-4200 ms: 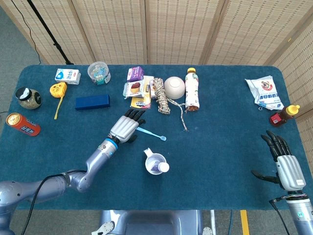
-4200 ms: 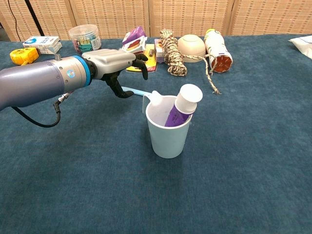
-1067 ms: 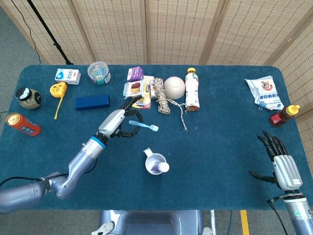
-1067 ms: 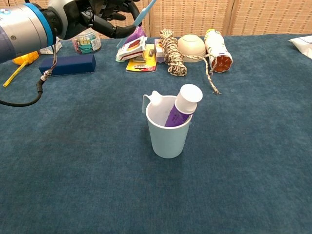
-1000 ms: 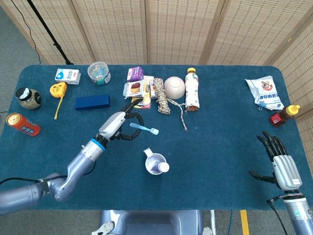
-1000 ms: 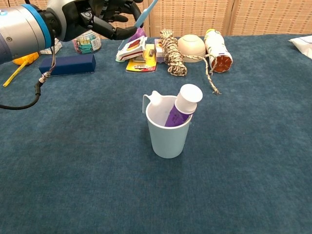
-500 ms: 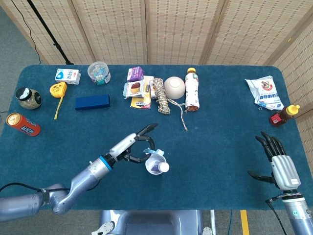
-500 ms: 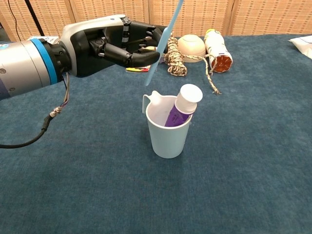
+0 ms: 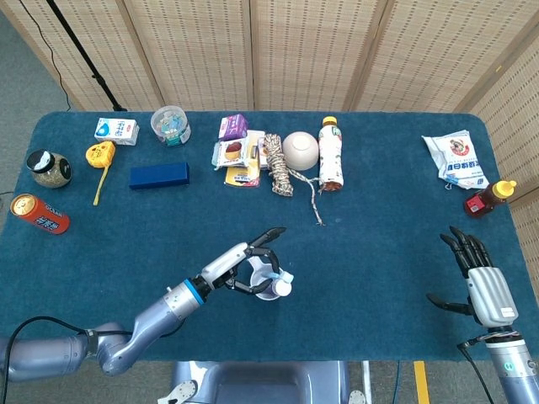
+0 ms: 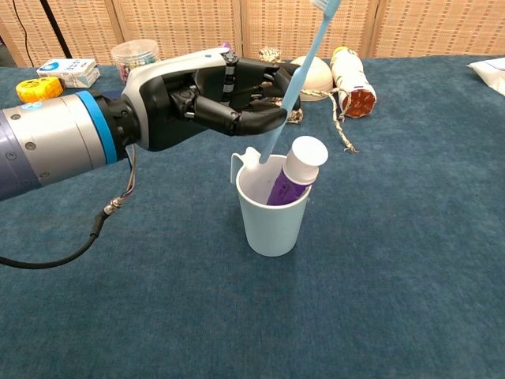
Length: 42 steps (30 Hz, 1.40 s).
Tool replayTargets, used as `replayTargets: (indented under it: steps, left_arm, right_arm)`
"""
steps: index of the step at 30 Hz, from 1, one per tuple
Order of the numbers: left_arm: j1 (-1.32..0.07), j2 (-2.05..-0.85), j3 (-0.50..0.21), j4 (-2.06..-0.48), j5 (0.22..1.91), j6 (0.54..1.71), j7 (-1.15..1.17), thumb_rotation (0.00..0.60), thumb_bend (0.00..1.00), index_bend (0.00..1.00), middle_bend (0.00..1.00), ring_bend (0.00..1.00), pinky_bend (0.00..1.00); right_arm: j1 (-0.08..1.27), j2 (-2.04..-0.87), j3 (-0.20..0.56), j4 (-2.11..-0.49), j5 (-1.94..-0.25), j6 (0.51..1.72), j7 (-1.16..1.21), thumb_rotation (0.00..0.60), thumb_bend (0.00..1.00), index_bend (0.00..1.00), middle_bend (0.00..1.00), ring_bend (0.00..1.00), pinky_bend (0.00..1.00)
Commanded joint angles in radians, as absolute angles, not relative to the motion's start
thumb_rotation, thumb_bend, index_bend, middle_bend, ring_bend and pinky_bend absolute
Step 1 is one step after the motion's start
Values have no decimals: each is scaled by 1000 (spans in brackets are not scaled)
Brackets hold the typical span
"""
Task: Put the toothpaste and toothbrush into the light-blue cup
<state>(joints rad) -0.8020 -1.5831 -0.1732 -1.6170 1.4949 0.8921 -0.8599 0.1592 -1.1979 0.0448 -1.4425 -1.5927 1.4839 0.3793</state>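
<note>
Toothbrush [image 10: 293,79], head cut off above, is pinched by left hand [image 10: 207,99] over cup [image 10: 273,217]; right hand [image 9: 487,284] fingers spread.

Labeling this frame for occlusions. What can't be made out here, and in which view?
- Light-blue cup, head view: mostly covered by the left hand.
- Toothbrush head, chest view: cut off by the top edge.
- Toothpaste lower body, chest view: hidden by the cup wall.
- Right hand: outside the chest view; shows only in the head view.
- Box labels at the table's far edge: too small to read.
</note>
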Motion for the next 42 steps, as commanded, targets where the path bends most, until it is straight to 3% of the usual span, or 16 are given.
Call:
replayTargets:
  steps: [1,18,26,34,42]
  left_arm:
    - [-808,-1603,-169,-1597,1479,884,-863,600,405,600,0,0,0]
    - [-828,-1669,-160,-1514,1442,856,-859,600,405,565,0,0,0]
    - [-817,-1684,-146,-1504,1472,897,-858,600,405,257,0,0,0]
    - [-807,-1678,-146,-1501,1480,923,-876,600,405,253,0,0,0]
    - [-773,-1585,-149,-1560,1530,1011,-942,600,405,247,0,0,0]
  right_arm:
    - [159,-1198,45,-1443,-1592,1484,380,600,0,80,0,0,0]
    - [160,-1200,43,-1441,-1595,1483,379,600,0,80,0,0,0]
    - [160,-1198,43,-1440,-1595,1486,383,600,0,80,0,0,0]
    - [159,-1198,43,-1441,-1596,1487,381,600,0,84,0,0,0]
    - [160,-1199,40,-1442,-1599,1486,377,600,0,85,0,0,0]
